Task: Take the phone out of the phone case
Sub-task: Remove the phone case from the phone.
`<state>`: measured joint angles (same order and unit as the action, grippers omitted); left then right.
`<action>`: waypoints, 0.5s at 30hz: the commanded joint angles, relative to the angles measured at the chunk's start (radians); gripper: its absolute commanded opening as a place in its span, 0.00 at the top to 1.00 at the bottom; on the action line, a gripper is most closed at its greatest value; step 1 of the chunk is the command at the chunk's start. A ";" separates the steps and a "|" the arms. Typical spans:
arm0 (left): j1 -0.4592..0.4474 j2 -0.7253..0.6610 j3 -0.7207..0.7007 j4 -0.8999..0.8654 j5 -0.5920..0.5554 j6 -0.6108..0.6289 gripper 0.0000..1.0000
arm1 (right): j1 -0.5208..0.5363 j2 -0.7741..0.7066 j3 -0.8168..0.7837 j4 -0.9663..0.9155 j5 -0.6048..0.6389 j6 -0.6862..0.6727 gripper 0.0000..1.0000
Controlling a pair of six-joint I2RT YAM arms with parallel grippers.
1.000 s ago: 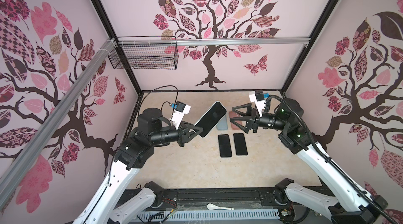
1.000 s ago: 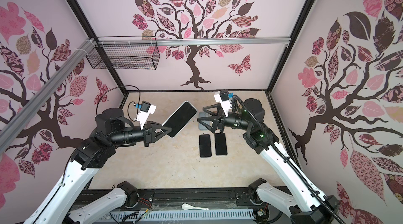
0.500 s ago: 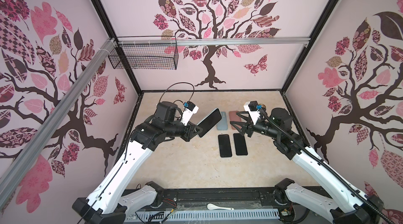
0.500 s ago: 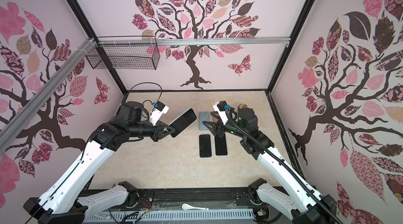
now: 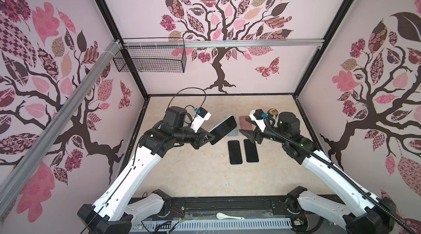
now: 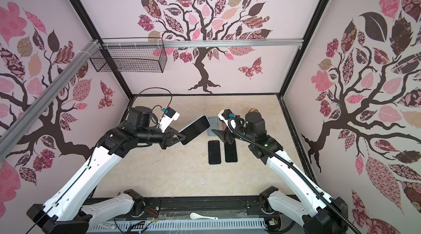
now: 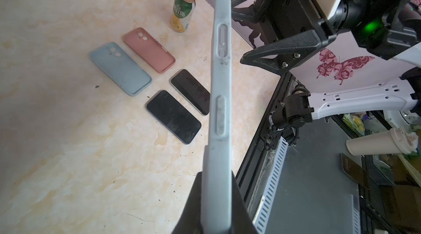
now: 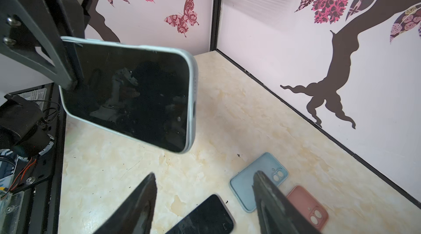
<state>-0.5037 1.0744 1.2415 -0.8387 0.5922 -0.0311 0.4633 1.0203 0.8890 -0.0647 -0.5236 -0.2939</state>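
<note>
A phone (image 8: 132,93) with a dark screen sits in a light blue phone case (image 7: 219,84). My left gripper (image 7: 216,198) is shut on one end of it and holds it tilted above the table, as both top views show (image 5: 223,130) (image 6: 196,129). The left gripper (image 5: 210,139) reaches in from the left. My right gripper (image 8: 204,173) is open with nothing between its fingers. It faces the free end of the phone from the right (image 5: 247,133) (image 6: 218,133), a short gap away, without touching it.
Two bare black phones (image 5: 234,152) (image 5: 251,150) lie side by side on the marble table. Behind them lie an empty blue case (image 7: 120,68) and a pink case (image 7: 149,49). A green can (image 7: 183,10) stands at the back right. A wire basket (image 5: 150,58) hangs on the back wall.
My left gripper has brought the cased phone slightly lower and nearer. The right gripper has dropped lower, and its jaws have narrowed a little.
</note>
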 commanded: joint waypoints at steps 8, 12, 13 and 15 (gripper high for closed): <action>0.007 -0.236 -0.216 0.237 0.007 0.095 1.00 | 0.000 0.083 0.094 -0.144 -0.340 -0.323 0.31; 0.013 -0.282 -0.220 0.214 -0.042 0.156 1.00 | 0.001 0.111 0.107 -0.122 -0.415 -0.353 0.29; 0.020 -0.290 -0.220 0.209 -0.027 0.177 1.00 | 0.001 0.119 0.113 -0.120 -0.429 -0.361 0.29; 0.029 -0.286 -0.202 0.169 0.020 0.229 1.00 | 0.004 0.132 0.131 -0.136 -0.441 -0.384 0.29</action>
<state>-0.4862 0.7979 1.0302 -0.7139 0.5617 0.1062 0.4637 1.1286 0.9710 -0.1749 -0.8719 -0.6098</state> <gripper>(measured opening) 0.128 0.713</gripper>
